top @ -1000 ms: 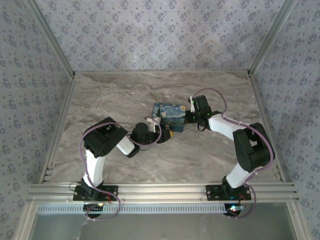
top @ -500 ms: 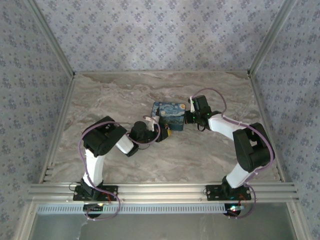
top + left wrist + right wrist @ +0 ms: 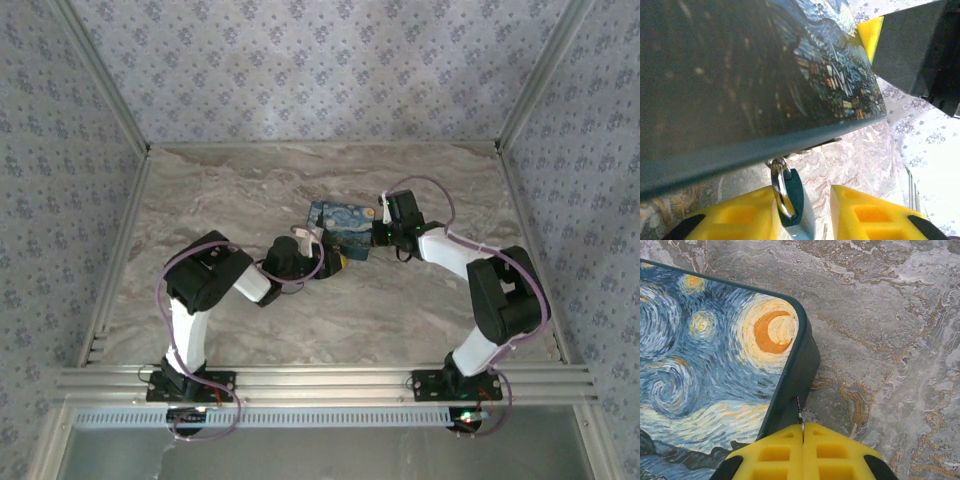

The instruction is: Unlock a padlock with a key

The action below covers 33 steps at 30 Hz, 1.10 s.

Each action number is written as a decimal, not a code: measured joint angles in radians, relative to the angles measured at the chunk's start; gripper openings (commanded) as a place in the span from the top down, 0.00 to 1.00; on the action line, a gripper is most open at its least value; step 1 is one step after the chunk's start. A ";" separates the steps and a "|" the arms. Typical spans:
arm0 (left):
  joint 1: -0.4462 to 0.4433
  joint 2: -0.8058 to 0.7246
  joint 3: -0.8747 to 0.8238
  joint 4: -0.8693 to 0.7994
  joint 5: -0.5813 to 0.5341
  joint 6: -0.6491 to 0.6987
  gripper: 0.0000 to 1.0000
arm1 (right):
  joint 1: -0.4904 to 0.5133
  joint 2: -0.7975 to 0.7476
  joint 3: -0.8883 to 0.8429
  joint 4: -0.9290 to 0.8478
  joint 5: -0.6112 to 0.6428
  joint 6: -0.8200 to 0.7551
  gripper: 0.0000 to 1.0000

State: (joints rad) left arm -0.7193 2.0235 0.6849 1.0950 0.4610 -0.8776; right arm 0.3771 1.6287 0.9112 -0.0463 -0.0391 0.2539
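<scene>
A dark case [image 3: 345, 225] with a starry-night picture lies mid-table between both grippers. In the left wrist view its edge [image 3: 765, 145] hangs over a padlock [image 3: 795, 192] with a dark body and a steel shackle [image 3: 779, 187]. The padlock's shackle runs up under that edge. My left gripper [image 3: 805, 200] is open. The padlock's body rests against its left finger [image 3: 740, 215], with a gap to the right one. My right gripper [image 3: 803, 426] is shut on a thin metal key beside the case's corner [image 3: 800, 365].
Marble-patterned tabletop [image 3: 250, 180] is walled by patterned panels, with aluminium rails at the near edge [image 3: 320, 380]. The right gripper's yellow finger [image 3: 869, 32] and dark body show beyond the case in the left wrist view. Bare tabletop lies behind and to the left of the case.
The left gripper has shifted a little right and farther in toward the case. The case has turned and slid slightly away. The right gripper has stayed at the case's right corner.
</scene>
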 measured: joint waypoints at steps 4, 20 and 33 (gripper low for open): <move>0.004 0.000 0.016 -0.027 -0.001 0.000 0.69 | -0.002 0.000 0.000 0.000 0.003 0.000 1.00; 0.015 0.007 0.024 -0.027 -0.003 0.005 0.88 | -0.002 -0.004 -0.006 0.012 -0.002 0.000 1.00; 0.053 -0.025 0.063 -0.138 0.114 -0.041 0.88 | -0.034 -0.108 -0.037 -0.009 -0.076 0.000 1.00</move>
State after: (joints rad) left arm -0.6662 1.9987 0.7483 0.9573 0.5747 -0.9188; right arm 0.3431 1.5211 0.8745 -0.0555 -0.1154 0.2543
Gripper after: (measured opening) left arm 0.116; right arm 0.060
